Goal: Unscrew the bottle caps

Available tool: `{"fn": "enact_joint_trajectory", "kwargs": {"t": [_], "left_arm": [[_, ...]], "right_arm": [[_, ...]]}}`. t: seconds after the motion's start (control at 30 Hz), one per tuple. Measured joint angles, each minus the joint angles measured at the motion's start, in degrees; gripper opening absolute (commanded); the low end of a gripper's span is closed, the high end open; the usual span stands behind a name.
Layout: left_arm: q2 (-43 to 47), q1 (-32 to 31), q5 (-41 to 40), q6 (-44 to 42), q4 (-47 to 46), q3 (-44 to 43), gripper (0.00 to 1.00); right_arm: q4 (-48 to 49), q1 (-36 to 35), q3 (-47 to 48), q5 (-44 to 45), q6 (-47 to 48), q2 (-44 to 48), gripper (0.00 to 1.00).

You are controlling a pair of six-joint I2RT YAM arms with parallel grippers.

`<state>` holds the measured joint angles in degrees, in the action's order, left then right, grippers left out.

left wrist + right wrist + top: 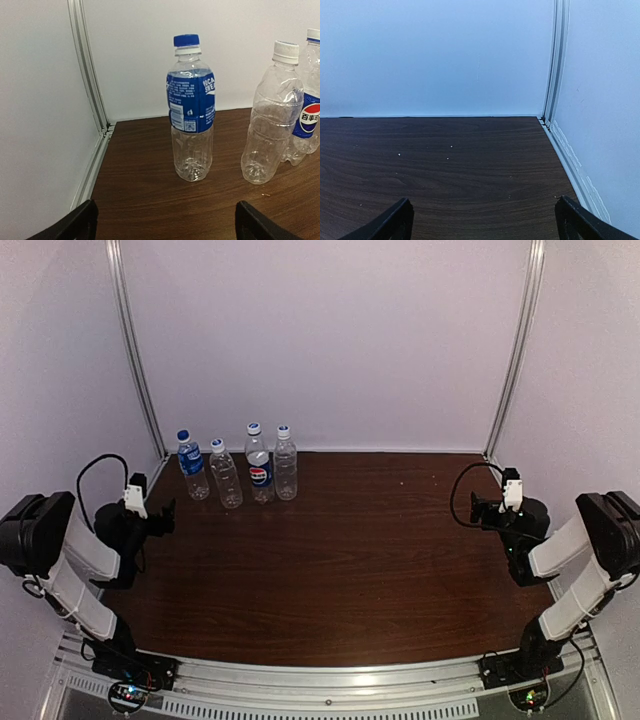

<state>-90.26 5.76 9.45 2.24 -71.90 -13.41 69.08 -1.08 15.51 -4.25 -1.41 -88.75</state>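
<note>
On my far left, the left arm [75,560] sat folded by the table's near edge. The left gripper [166,514] was held low, its fingers [80,222] spread wide apart and gripping nothing. It pointed toward the bottles and touched none of them.

All four stood upright in a short row near the back-left corner of the table [350,570], close to the aluminium post [140,360]. Leftmost was the blue-label bottle [190,107], with the dark blue cap [186,40] seated on its neck. My left wrist view had it near centre, standing apart from its neighbour. Next came the plain clear bottle [272,125], its sides dented, under the white cap [286,51]. Right of that stood the Pepsi bottle [260,468]. From above, the Pepsi cap [254,428] showed a blue top over a white rim. Just beside it was the last clear bottle [286,468], with the fourth cap [283,430] on. I could not tell whether those two bottles touched.

Toward the right, the table's wood was dark and grained, dotted with a few pale specks [400,154]. The right arm [580,550] mirrored the left. The right gripper [477,508] likewise had its fingers wide apart and held nothing. It faced the back-right corner by the right post [555,65], well away from the bottles.
</note>
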Motion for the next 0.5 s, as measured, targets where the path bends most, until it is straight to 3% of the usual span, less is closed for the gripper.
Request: {"fn": "enact_joint_trajectory", "kwargs": {"t": [0.1, 0.33, 0.5], "left_arm": [[0.00, -0.68, -0.37, -0.17, 0.39, -0.44, 0.97], [0.07, -1.31, 2.71, -2.36, 1.81, -1.25, 0.98], [5.79, -1.33, 4.48, -3.52, 17.62, -7.74, 0.98]], "right_arm": [[-0.50, 0.00, 0.02, 0.02, -0.04, 0.35, 1.00], [-18.73, 0.00, 9.86, -1.95, -1.55, 12.90, 1.00], [-23.17, 0.00, 15.15, -10.99, -5.92, 17.20, 1.00]]}}
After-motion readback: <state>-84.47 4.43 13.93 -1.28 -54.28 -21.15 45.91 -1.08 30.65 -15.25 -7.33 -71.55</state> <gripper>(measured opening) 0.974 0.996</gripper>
